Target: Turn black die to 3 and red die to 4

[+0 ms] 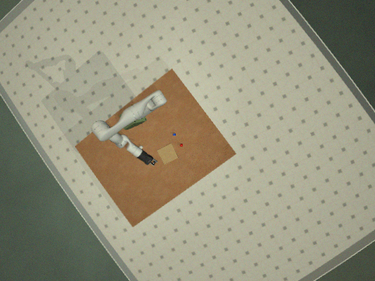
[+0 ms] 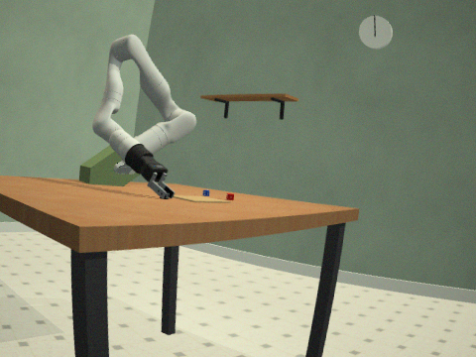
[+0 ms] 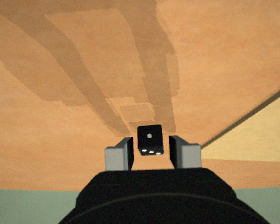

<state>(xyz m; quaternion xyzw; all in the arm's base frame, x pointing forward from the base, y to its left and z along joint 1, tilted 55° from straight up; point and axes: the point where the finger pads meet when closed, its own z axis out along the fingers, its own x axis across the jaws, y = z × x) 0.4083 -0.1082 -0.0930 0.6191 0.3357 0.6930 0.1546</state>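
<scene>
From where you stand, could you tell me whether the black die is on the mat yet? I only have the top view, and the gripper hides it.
Observer: Not on it. In the wrist view the black die sits on bare table, with the mat off to one side.
Operator: Thank you. Is the gripper gripping it?
Observer: No, the gripper is open; there are gaps between the die and both fingers.
Operator: Can you read its faces?
Observer: The face toward the camera shows one pip; the face below it shows three.
Operator: How high is the gripper?
Observer: In the exterior view its tips are right down at the table.
</scene>
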